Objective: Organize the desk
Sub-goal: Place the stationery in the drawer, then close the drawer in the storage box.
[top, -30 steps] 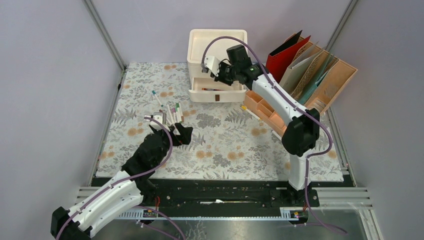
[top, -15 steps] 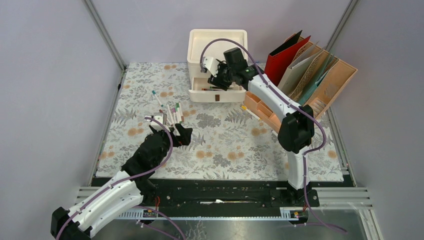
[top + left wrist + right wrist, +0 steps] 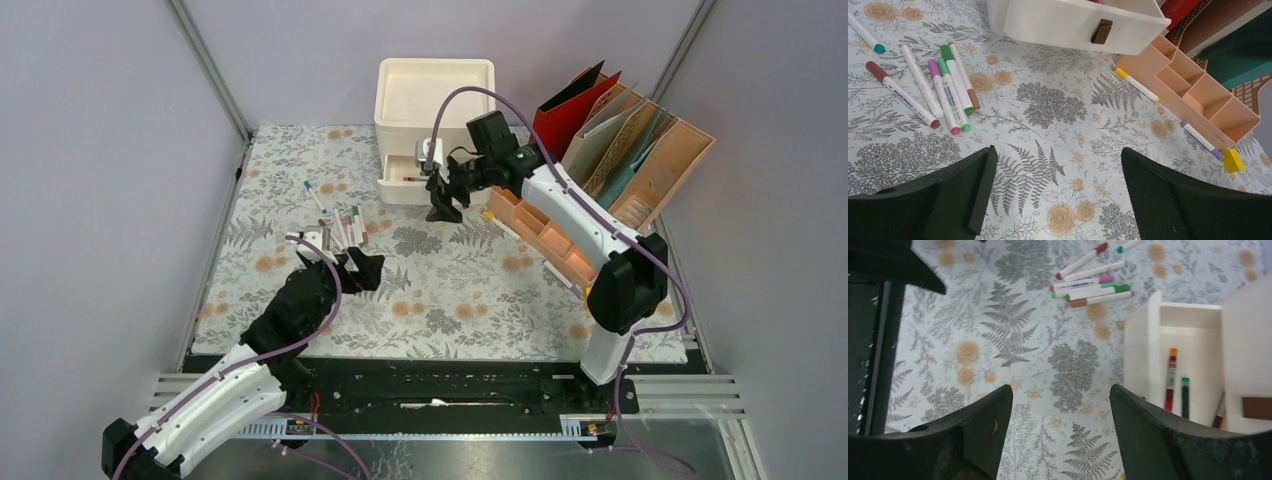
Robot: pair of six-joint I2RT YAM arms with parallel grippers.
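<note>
White plastic forms the drawer unit [image 3: 435, 92] at the far edge of the surface [image 3: 450, 300], which fills the space between the rails under its fern-and-flower cloth. The lower drawer [image 3: 1193, 367] is left pulled out, evidently so that pens can be dropped in; an orange-capped pen [image 3: 1172, 377] and a green-capped pen [image 3: 1185, 395] are seen lying lengthwise inside.

A loose cluster of markers [image 3: 943, 87] is spread on the cloth to the left of the drawer, not yet sorted. The left end effector [image 3: 1055, 195] is held just on the near side of them, its jaws fully spread and nothing between them, which is judged to be a ready pose for a pick.

The right end effector [image 3: 1060, 435] is poised in front of the drawer and above the cloth, jaws well apart and empty. A peach organiser tray [image 3: 1198, 100] is set to the right of the drawer, with a yellow-capped marker [image 3: 1135, 84] and a purple-capped marker [image 3: 1200, 140] lying beside its near wall. A yellow block [image 3: 1233, 160] sits just beside the purple-capped marker.

Compared with a second ago, the right arm has been drawn back from over the drawer toward the near side, and its jaws, then nearly closed, have been parted; a release into the drawer is inferred. The left arm and the markers are unchanged.
</note>
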